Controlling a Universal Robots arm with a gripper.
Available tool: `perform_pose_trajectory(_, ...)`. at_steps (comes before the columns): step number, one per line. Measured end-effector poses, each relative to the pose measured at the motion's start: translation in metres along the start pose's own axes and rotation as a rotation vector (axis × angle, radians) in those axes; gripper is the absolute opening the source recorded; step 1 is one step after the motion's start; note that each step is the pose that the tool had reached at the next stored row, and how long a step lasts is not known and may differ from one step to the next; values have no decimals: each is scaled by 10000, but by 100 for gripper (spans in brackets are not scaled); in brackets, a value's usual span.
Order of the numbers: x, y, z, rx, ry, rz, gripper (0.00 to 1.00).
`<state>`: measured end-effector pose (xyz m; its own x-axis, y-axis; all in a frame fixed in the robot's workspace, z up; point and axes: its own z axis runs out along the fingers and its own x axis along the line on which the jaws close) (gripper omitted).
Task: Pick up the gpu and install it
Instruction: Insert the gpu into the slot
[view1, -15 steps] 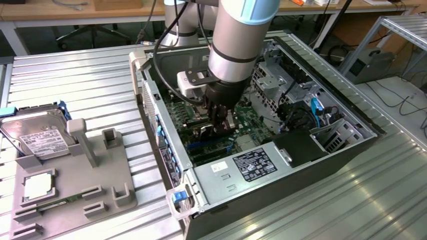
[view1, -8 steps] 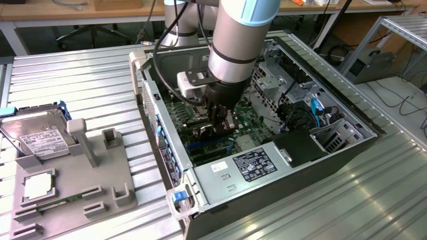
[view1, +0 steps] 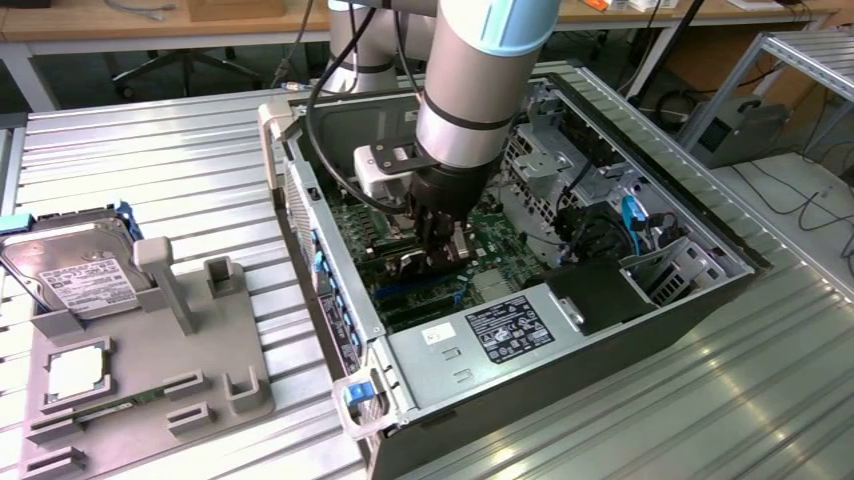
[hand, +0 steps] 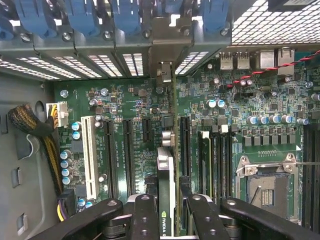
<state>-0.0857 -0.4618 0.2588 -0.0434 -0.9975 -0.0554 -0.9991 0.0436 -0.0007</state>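
Black two-fingered gripper (hand: 169, 212) opens around the thin dark gpu card (hand: 166, 170) edge-on, at the exterior view's centre inside the open grey computer case (view1: 304, 205), probably after lining it up with the green motherboard (hand: 125, 100) and its black slots (hand: 184, 145)

Matt black end effector (hand: 170, 215), dark gpu (hand: 166, 175) (metal-edged), glossy green motherboard (hand: 125, 100), ribbed bare-metal table (view1: 160, 170).

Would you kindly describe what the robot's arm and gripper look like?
The arm is a thick silver-grey cylinder with a light-blue joint cap and a thin black band. A white box-shaped unit sits on a black bracket at the wrist, and a black cable runs alongside. The gripper is black; its fingers are matte black bars with round holes.
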Motion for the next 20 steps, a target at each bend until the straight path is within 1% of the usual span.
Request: perform_pose_trajectory(20,0,0,5,0,-1,0,27)
